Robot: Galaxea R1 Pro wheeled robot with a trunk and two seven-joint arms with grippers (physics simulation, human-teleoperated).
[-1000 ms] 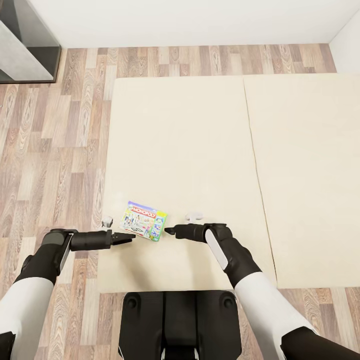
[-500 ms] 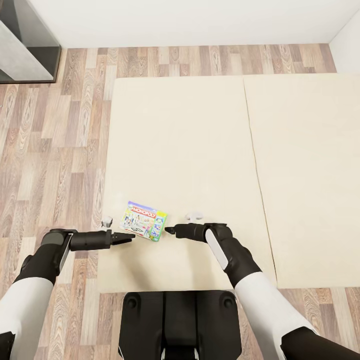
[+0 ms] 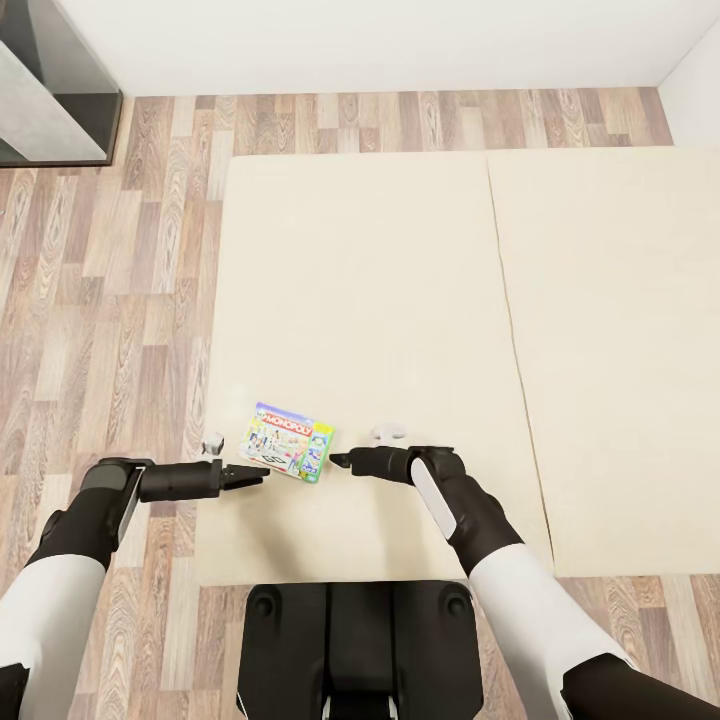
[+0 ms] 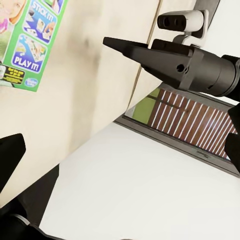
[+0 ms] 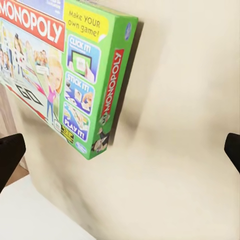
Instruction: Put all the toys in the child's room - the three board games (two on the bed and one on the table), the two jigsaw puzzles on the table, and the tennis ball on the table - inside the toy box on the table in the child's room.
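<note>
A Monopoly board game [image 3: 288, 452], a flat box with a green edge, lies on the beige bed [image 3: 370, 280] near its front left corner. My left gripper [image 3: 254, 474] hovers just left of the box and stands open. On the other side, the right gripper [image 3: 339, 461] points at the box's green edge [image 5: 112, 85], a small gap away, also open. A dark finger [image 5: 10, 152] shows at each side edge of the right wrist view. The left wrist view catches the box's corner [image 4: 27, 45] and the right gripper [image 4: 114, 44] opposite.
The bed's second mattress half [image 3: 620, 350] runs on to the right. Wood-plank floor [image 3: 100, 290] lies to the left and behind. A dark grey unit [image 3: 50, 90] stands at the back left by the white wall [image 3: 380, 40]. My base [image 3: 360, 640] sits at the bed's front edge.
</note>
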